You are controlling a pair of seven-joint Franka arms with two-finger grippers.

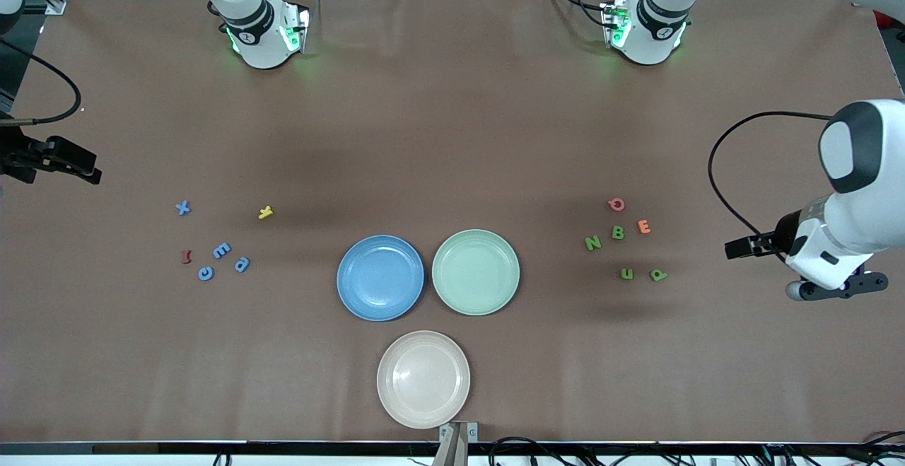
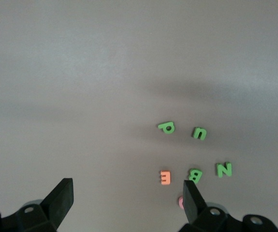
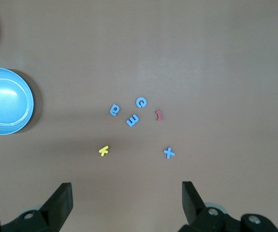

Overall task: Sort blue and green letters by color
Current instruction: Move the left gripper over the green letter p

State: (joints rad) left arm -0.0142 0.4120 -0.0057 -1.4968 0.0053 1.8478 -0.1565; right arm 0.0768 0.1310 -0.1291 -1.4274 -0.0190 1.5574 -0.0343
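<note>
Beige plate (image 1: pixel 423 379) nearest — left gripper (image 2: pixel 128 198), right gripper (image 3: pixel 127 200) wide, empty.

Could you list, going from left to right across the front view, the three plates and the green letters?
Blue plate → beige plate → green plate → N → B → u → p.

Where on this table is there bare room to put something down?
Bare cloth runs between the blue plate and the blue letters, and between the green plate and the green letters. All three plates, including the beige plate, are empty. The letter clusters are crowded.
</note>
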